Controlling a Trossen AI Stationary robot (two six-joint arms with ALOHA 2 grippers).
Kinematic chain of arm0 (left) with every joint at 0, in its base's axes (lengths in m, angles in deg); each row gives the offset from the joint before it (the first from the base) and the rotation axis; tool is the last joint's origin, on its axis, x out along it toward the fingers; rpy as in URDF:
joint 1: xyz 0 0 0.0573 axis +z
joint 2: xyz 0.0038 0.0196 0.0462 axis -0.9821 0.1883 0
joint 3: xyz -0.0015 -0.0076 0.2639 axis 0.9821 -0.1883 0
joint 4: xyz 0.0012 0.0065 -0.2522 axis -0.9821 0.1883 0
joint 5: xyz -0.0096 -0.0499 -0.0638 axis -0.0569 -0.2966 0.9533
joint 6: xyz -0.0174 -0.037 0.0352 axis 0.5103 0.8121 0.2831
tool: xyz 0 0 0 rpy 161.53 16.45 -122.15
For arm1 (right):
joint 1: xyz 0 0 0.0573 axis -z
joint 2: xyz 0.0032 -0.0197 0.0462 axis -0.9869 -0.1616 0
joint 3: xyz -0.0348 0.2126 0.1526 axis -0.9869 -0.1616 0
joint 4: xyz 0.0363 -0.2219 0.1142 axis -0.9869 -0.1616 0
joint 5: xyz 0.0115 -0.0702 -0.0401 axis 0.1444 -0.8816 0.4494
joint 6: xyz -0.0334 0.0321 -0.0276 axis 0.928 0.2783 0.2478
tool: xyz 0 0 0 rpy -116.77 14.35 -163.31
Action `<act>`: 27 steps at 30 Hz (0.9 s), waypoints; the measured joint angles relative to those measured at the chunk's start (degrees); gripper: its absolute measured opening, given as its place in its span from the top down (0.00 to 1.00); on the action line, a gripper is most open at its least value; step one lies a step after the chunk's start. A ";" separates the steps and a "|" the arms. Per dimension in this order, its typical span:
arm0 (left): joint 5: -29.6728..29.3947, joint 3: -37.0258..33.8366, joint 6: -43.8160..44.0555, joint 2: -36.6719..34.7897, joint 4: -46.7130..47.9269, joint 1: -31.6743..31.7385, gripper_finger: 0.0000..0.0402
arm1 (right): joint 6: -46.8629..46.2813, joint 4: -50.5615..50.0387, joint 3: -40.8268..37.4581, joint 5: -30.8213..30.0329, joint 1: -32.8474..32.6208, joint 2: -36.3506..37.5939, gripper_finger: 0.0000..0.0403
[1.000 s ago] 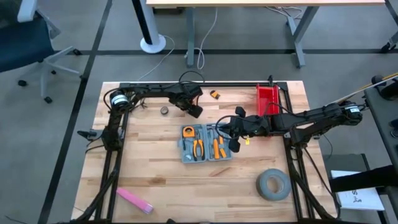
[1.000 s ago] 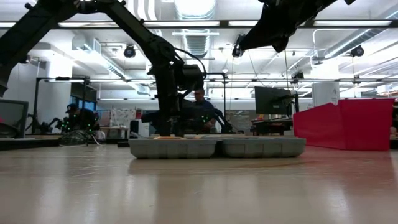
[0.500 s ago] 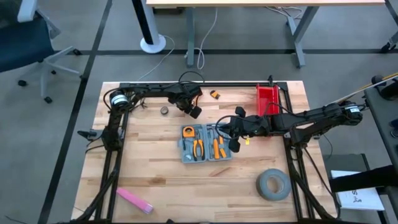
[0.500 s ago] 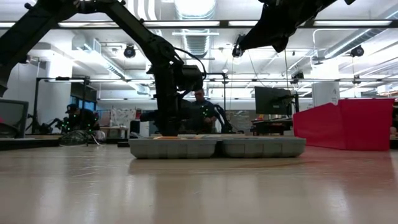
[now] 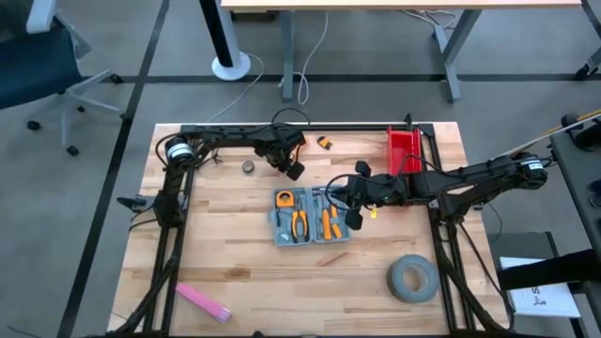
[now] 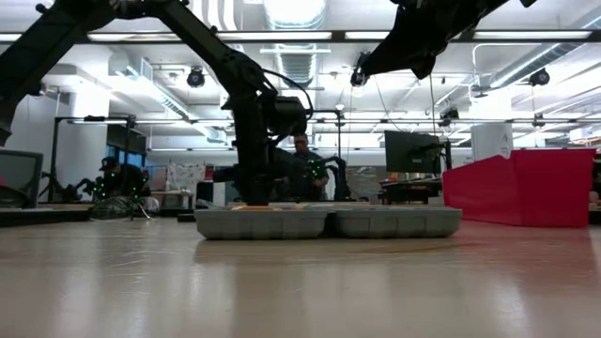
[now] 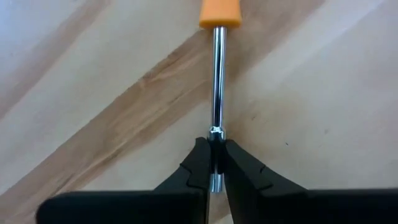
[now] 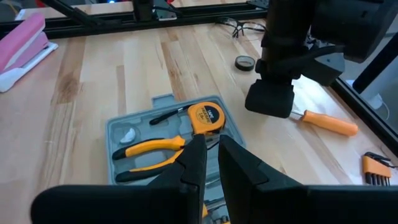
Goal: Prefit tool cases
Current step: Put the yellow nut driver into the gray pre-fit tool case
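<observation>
High view: I have the open tool case (image 5: 314, 216) lying flat near the middle of the table (image 5: 235, 263), both halves up, with orange-handled pliers (image 5: 299, 222) and an orange tape measure (image 5: 284, 198) seated in its recesses. My left gripper (image 5: 293, 170) sits toward the far edge, just beyond the case's far left corner. From the left wrist view its fingers (image 7: 198, 163) are clamped on the steel shaft of an orange-handled screwdriver (image 7: 216, 93), pinching it near the tip, with the handle pointing away over the bare wood. My right gripper (image 5: 353, 218) hangs over the case's right half, well above the table going by the low view; in the right wrist view its fingers (image 8: 194, 163) stand almost together and I see nothing between them. That view also shows the screwdriver's handle lying beside the left gripper. A red bin (image 5: 406, 150) stands by the far right corner, a grey tape roll (image 5: 412, 279) near the right edge, and a pink object (image 5: 203, 302) by the near left corner.
</observation>
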 joint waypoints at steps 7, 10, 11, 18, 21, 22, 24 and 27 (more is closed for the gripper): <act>0.28 0.46 -1.58 -2.59 0.78 -0.40 0.95 | 0.16 0.04 0.00 -0.50 0.02 0.00 0.94; 1.22 0.46 -3.01 -3.63 1.94 -1.28 0.95 | 0.66 0.04 0.00 -0.53 0.02 0.02 0.94; 1.70 0.46 -3.57 -4.09 2.12 -1.70 0.95 | 0.73 -0.02 0.00 -0.57 0.02 0.04 0.94; 1.79 0.46 -8.00 -7.29 2.91 -5.32 0.95 | 0.64 -0.87 0.00 -4.70 0.02 0.44 0.94; 1.79 0.46 -10.01 -8.41 2.88 -7.26 0.95 | -2.02 -3.13 0.00 -10.85 0.02 1.23 0.94; 1.79 0.46 -10.66 -8.55 2.70 -8.02 0.95 | -3.53 -3.94 0.00 -13.51 0.02 1.74 0.94; 1.79 0.46 -12.50 -8.85 2.02 -9.56 0.95 | -6.12 -5.80 0.00 -18.95 0.02 3.04 0.94; 1.78 0.46 -15.42 -9.05 0.92 -12.00 0.95 | -7.60 -6.80 0.00 -23.12 0.02 5.58 0.94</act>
